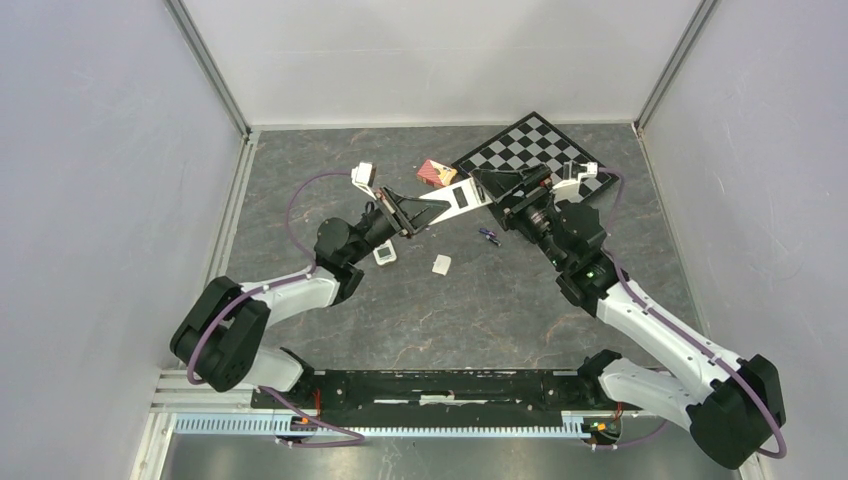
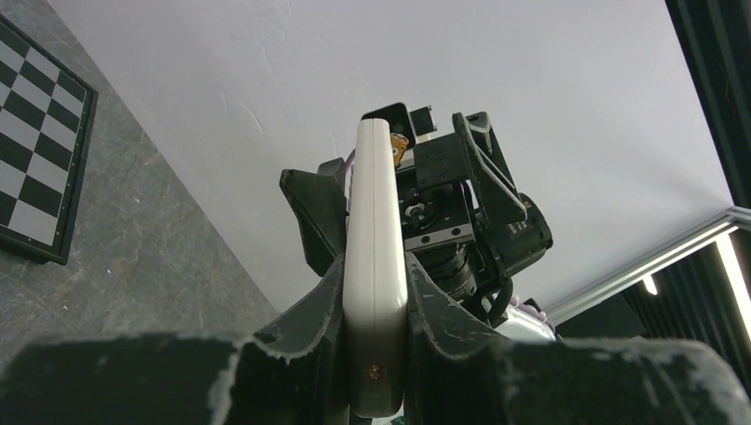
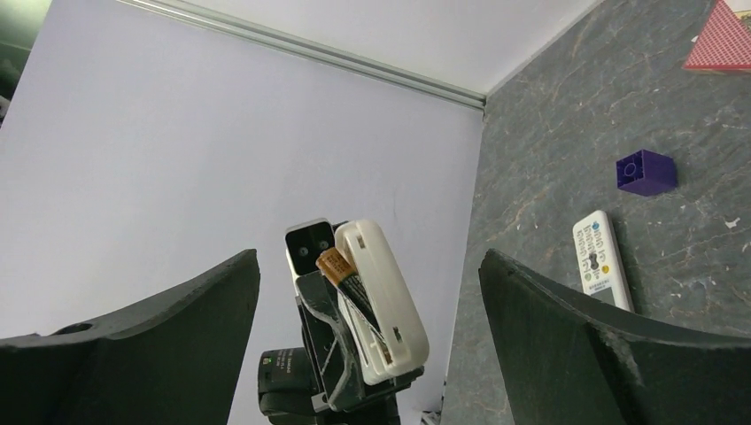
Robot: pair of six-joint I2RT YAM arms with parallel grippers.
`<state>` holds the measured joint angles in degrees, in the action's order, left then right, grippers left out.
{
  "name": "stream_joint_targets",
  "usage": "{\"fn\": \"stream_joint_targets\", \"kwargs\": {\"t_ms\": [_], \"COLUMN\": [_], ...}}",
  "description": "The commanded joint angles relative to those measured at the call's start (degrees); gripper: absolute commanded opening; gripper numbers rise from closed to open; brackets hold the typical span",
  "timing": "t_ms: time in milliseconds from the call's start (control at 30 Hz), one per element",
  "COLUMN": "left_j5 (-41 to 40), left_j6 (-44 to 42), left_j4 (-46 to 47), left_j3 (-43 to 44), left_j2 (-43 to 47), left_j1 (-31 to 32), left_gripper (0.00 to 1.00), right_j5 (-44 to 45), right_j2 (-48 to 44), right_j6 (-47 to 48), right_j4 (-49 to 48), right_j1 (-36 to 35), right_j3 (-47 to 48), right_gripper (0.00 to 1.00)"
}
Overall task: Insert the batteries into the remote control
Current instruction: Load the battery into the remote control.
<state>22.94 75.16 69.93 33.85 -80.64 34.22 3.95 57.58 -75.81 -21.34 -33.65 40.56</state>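
My left gripper (image 2: pixel 375 266) is shut on the remote control (image 2: pixel 376 221), a slim pale remote held edge-on and raised off the table (image 1: pixel 450 200). In the right wrist view its open battery bay faces me (image 3: pixel 381 301). A battery (image 3: pixel 345 279) with a copper end and dark body sits tilted in the bay, its top sticking out. Two tiny dark purple-blue batteries (image 1: pixel 488 236) lie on the table below. My right gripper (image 3: pixel 368 257) is open wide, level with the remote's far end (image 1: pixel 500 192), touching nothing.
A second white remote (image 1: pixel 385 254) lies buttons-up on the table (image 3: pixel 602 261), near a purple block (image 3: pixel 645 172). A small white flat piece (image 1: pixel 441 264) lies loose. A red patterned object (image 1: pixel 436 172) and a chessboard (image 1: pixel 535 150) sit at the back.
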Motion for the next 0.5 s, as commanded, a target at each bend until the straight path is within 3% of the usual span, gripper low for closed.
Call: {"fn": "stream_joint_targets", "kwargs": {"t_ms": [0, 467], "left_j5": [2.8, 3.5], "left_j6": [-3.5, -3.2], "left_j4": [2.3, 4.2], "left_j3": [3.0, 3.3], "left_j2": [-0.7, -1.6], "left_j1": [0.3, 0.5], "left_gripper": [0.02, 0.02], "right_j5": [-0.9, -3.1], "right_j2": [1.7, 0.8], "right_j6": [-1.2, -6.0], "right_j4": [-2.6, -3.8], "right_j1": [-0.3, -0.3], "right_j3": [3.7, 2.4], "right_gripper": [0.98, 0.78]}}
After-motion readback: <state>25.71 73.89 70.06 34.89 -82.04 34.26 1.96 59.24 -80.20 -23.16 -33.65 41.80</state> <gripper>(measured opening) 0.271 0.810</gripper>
